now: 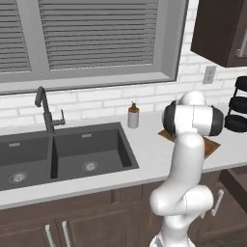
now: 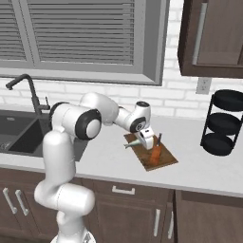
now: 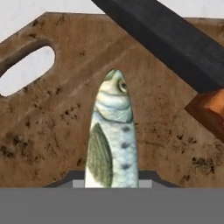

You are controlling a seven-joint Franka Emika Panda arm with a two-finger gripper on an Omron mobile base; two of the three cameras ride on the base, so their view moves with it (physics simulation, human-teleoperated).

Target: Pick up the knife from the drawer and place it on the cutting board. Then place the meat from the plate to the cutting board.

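A: Where was the fish point(image 3: 111, 131)?
B: Clamped in the jaws of the gripper point(image 2: 137, 142), above the cutting board point(image 2: 163, 159) at the table's front edge.
A: And the knife point(image 2: 155, 154)?
B: It lay on the board's middle, just beside the fish. No writing was legible anywhere.

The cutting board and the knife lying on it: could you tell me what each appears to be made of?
The cutting board looks like wood with a matte, worn finish: brown grain streaks and dark speckled stains, and a slot cut through one end. The knife shows a dark, flat, unreflective blade, possibly coated metal, though the render leaves that open. Its orange-red handle is smooth and evenly coloured, probably plastic or painted wood.
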